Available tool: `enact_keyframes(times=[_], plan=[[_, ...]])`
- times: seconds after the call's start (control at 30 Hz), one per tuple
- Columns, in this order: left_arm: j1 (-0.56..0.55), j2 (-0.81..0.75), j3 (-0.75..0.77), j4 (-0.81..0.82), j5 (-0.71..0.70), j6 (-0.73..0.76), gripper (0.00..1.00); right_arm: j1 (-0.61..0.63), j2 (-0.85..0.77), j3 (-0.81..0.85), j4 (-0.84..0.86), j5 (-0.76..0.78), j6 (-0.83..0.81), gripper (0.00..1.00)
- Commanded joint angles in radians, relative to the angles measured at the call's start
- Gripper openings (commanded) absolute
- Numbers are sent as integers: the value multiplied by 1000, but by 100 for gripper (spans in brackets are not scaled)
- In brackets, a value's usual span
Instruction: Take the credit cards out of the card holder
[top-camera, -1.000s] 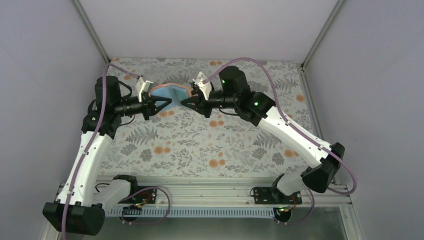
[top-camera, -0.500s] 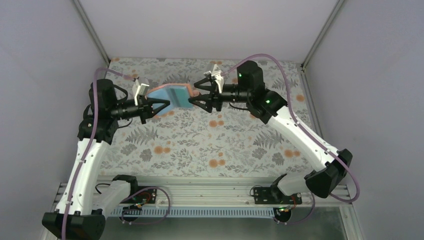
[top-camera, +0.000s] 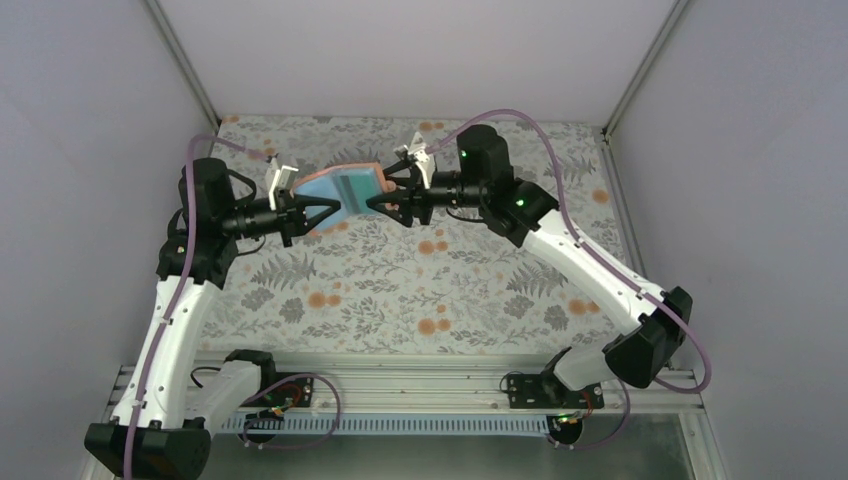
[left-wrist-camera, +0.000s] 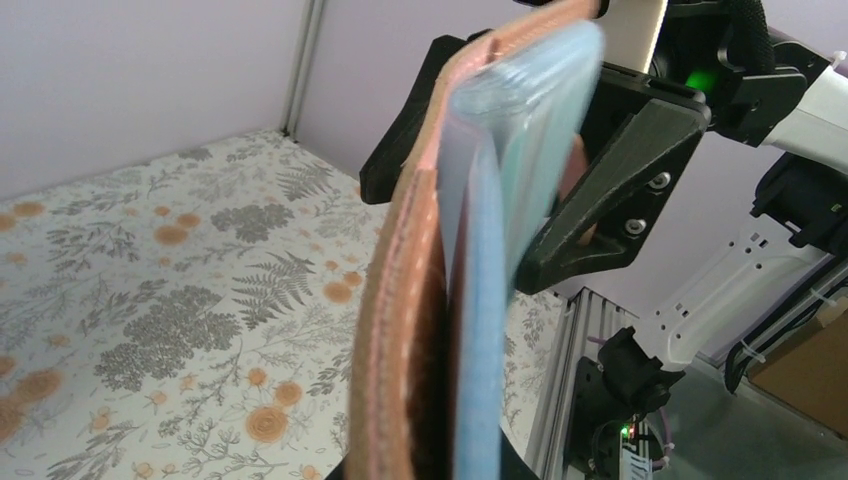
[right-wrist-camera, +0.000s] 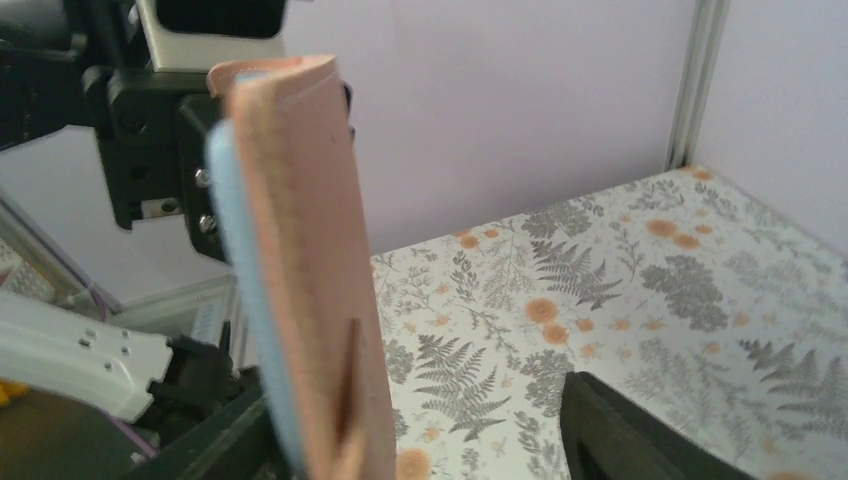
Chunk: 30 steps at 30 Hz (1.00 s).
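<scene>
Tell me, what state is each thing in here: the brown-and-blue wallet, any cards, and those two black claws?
Reddish-brown, blue-lined folding card holder: held in the air, open, blue inside facing the arm bases.
Small flat credit cards: none out yet; only a greenish strip shows inside.
Black two-finger left gripper: shut on the holder's left edge.
Black two-finger right gripper: open, fingers straddling the holder's right edge.

place: lab test cell | cues: aluminium rail (top-camera: 420, 372), plain walls (top-camera: 420, 50)

White links (top-camera: 180, 320); blk joints (top-camera: 210, 190), L hand (top-camera: 335, 207), R hand (top-camera: 372, 207); purple cables (top-camera: 520, 115).
</scene>
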Motion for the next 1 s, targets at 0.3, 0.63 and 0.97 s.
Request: enact_keyframes(times=[0.3, 0.63, 0.97], plan=[[-31, 18, 65, -57, 69, 132, 2, -53, -25, 71, -71, -95, -56, 71], [-32, 4, 65, -92, 75, 188, 3, -58, -73, 56, -92, -31, -96, 57], [-36, 10, 70, -86, 74, 184, 2, -48, -45, 42, -116, -92, -111, 59]])
